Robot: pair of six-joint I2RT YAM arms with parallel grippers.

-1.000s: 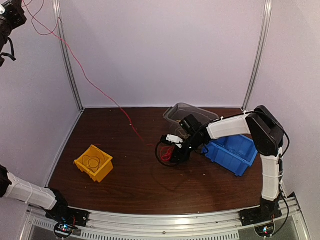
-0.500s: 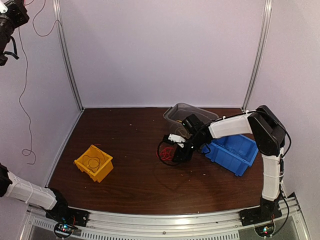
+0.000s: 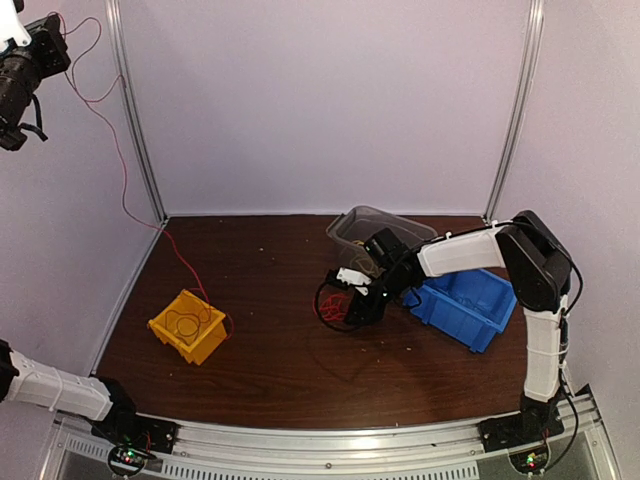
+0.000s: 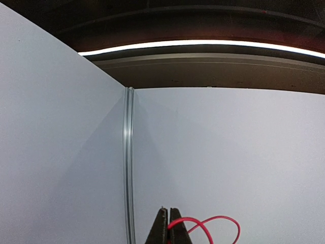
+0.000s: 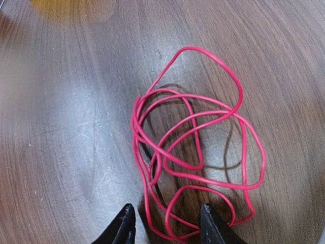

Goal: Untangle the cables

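My left gripper [image 3: 38, 42] is raised high at the far left, shut on a long red cable [image 3: 125, 190]. The cable hangs down the left wall, and its lower end reaches the yellow bin [image 3: 200, 340]. The left wrist view shows the fingers [image 4: 169, 226] pinched on a loop of this red cable [image 4: 223, 219]. A tangle of red cable [image 5: 193, 147] lies on the table [image 5: 76, 127]. My right gripper [image 5: 166, 209] is open just above its near edge. In the top view the right gripper [image 3: 348, 298] sits over this tangle [image 3: 333, 308]. A thin yellow cable [image 3: 185, 322] lies coiled in the yellow bin.
A blue bin [image 3: 470, 310] sits under the right forearm, with a clear plastic tub [image 3: 355, 222] behind it. Metal frame posts [image 3: 135, 110] stand at the back corners, against pale walls.
The red cable held by my left gripper came off the central tangle and swung left; its end now rests by the yellow bin. The left gripper dropped slightly. The right gripper stayed put.
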